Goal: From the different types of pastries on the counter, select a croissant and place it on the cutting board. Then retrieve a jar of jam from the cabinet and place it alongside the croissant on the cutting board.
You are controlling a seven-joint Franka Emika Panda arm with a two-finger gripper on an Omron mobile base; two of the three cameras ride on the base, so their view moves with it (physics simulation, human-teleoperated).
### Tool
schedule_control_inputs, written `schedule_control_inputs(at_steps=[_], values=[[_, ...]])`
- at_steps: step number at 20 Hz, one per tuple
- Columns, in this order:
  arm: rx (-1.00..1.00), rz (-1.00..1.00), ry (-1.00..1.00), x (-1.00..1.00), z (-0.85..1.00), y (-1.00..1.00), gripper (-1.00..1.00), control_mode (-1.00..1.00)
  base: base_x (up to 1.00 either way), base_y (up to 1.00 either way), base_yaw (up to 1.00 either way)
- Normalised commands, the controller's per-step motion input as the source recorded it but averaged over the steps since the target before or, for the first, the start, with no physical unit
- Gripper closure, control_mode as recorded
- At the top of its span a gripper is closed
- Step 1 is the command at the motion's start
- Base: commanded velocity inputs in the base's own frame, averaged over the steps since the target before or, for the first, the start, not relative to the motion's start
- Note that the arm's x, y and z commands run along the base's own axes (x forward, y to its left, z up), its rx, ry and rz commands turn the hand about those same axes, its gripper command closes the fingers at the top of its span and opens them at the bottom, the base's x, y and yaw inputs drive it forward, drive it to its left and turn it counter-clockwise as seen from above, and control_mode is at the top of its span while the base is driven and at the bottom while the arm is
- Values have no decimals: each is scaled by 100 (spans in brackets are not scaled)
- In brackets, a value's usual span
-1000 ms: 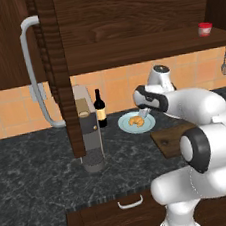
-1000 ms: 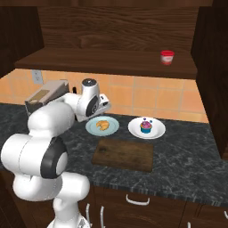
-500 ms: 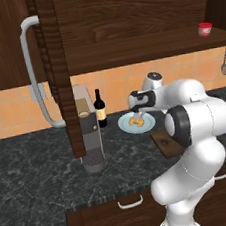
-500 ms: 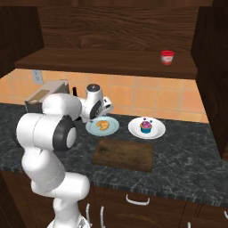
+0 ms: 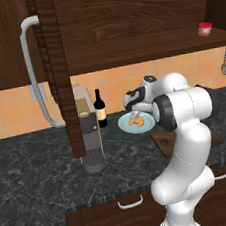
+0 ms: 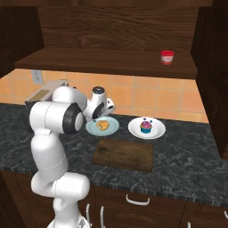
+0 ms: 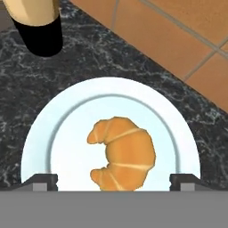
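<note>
Here the white arm [image 5: 182, 141] rises from the base, folds at its elbow and reaches back over the tabletop [image 6: 187, 156], its gripper [image 7: 113, 181] pointing down over the croissant [image 7: 122, 153] with jaws spread wide, holding nothing. The cabinet [image 5: 124, 28] stands open above (the jam jar [image 6: 167, 57] sits on its shelf). The cutting board [image 6: 124, 154] lies bare, nearer than the two plates. The croissant rests on its pale plate [image 7: 40, 133]; beside it, the cupcake [image 6: 145, 126]. A wine bottle [image 5: 100, 109] stands just left.
</note>
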Motion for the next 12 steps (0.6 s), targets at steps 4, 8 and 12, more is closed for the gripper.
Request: schedule_control_inputs(at_steps=[4, 8, 12], values=[[3, 0, 0, 40, -26, 0, -100, -100, 0, 0, 0], [3, 0, 1, 25, -26, -1, -100, -100, 0, 0, 0], [0, 0, 10, 6, -19, -12, -100, -100, 0, 0, 0]])
